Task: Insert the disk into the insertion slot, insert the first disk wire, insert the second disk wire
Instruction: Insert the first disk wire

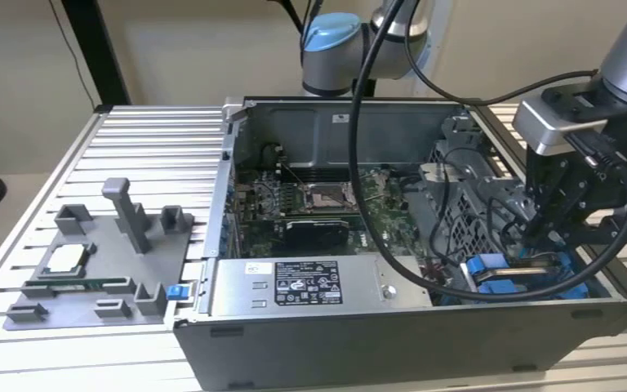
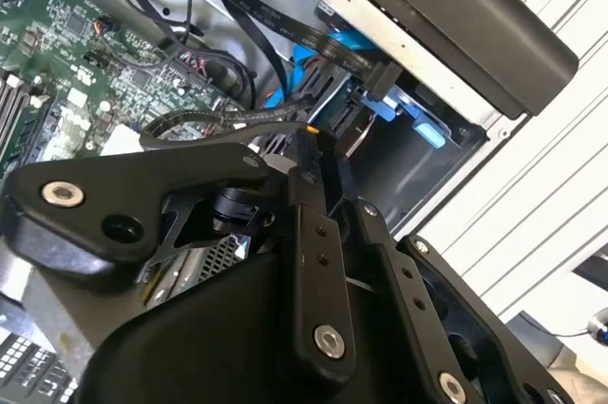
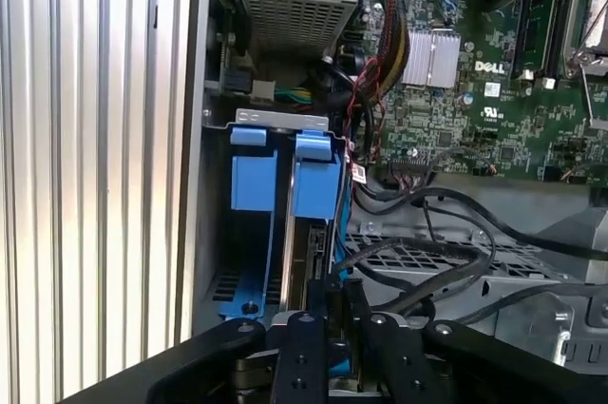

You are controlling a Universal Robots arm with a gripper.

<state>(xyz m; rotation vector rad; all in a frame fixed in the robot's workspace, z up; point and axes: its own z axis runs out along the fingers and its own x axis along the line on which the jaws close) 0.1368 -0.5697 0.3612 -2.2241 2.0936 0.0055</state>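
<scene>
**Disk (image 3: 311, 219) on edge in the insertion slot (image 3: 281, 119), gripper (image 3: 339, 298) low over its cable end**

At the exterior view's left, a grey fixture (image 1: 95, 261) carrying spare parts lies on the slatted table (image 1: 150, 139), well apart from the work. In the middle, the open case (image 1: 401, 343) shows the motherboard (image 1: 313, 200) and, nearer the camera, the power supply (image 1: 291, 282). At the exterior view's right, the blue rails of the slot sit in the corner of the case, with the gripper lowered into the case just above them.

In the first wrist view the disk appears seated between the rails. Its blue carrier tab is level with the neighbouring blue tab (image 3: 249, 162), so the disk step looks done and the step in hand is judged to be a wire. Whether the gripper is clenched on nothing or grasping a plug cannot be told. Its tip is masked by its own linkage and by black cables (image 3: 427, 261) looping just beside it. In the second wrist view a flat black cable (image 2: 294, 31) runs to a plug (image 2: 380, 76) near the mouth of the bay.

Done well, this step probably calls for three things:
- the plug held square to the disk's socket
- travel straight along the socket's axis
- gentle force, since a tilted plug would likely jam or bend contacts

The loose loops should stay outside the path, lest one be trapped between plug and disk.
</scene>
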